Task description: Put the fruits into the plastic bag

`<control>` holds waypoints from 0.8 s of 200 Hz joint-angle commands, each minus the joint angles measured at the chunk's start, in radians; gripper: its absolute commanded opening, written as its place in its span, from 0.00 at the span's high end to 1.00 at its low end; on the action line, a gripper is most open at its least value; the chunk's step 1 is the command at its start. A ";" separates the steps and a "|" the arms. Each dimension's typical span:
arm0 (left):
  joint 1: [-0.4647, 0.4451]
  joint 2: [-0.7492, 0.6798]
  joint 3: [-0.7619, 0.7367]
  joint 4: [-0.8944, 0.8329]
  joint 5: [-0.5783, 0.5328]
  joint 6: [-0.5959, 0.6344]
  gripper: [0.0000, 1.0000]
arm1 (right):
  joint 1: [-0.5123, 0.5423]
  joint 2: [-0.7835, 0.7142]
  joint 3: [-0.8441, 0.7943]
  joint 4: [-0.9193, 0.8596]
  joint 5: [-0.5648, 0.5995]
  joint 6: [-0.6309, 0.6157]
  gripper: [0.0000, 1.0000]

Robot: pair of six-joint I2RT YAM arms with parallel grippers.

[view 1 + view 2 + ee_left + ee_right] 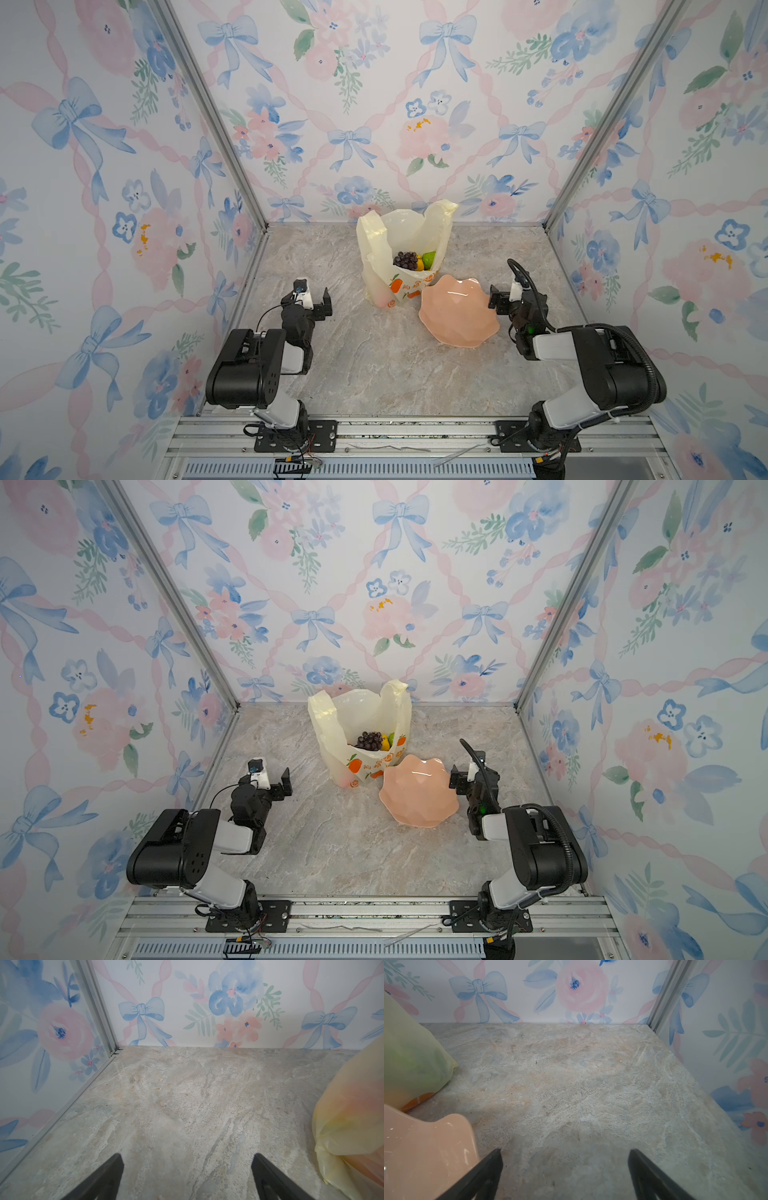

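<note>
Bag: thin translucent pale-yellow plastic bag, orange-fruit print. It stands upright at back-centre of the grey marble-look tabletop, mouth open, both handles up.

Fruits, seen from above inside the bag: dark purple grape bunch, glossy green lime, and a bit of yellow lemon between them. A pinkish-orange shape shows thru the bag wall low down in the left wrist view; you can't tell which piece it is.

Obstacle: wavy-edged glossy pink dish lies on the table front-right of the bag. Its far rim is up against the bag's lower corner; contact vs. overlap can't be told.

L arm: left gripper sits low over the tabletop, left of the bag and apart from it. Jaws spread wide, nothing between them.

R arm: right gripper is just beside the dish's right rim. Jaws wide apart too, gripping nothing. In the right wrist view the dish edge runs close by one finger; touching or not, can't tell.

Access: you have the dish between the right gripper and the bag. On the left side only tabletop lies between gripper and bag.

Surround: floral blue-bow wallpaper on three sides, aluminium frame post at each back corner.
</note>
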State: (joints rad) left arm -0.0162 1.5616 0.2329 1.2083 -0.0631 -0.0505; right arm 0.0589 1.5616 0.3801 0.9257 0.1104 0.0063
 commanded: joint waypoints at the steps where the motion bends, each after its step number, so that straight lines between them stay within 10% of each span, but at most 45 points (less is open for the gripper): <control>1: -0.005 0.010 0.002 0.024 -0.014 0.028 0.02 | -0.004 -0.015 0.015 -0.023 0.015 -0.008 0.04; 160: -0.010 0.008 0.000 0.025 -0.023 0.028 0.02 | -0.002 -0.014 0.014 -0.022 0.017 -0.009 0.04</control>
State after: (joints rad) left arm -0.0193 1.5616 0.2329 1.2087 -0.0715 -0.0437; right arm 0.0589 1.5616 0.3798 0.9146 0.1135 0.0063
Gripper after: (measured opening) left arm 0.982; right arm 0.963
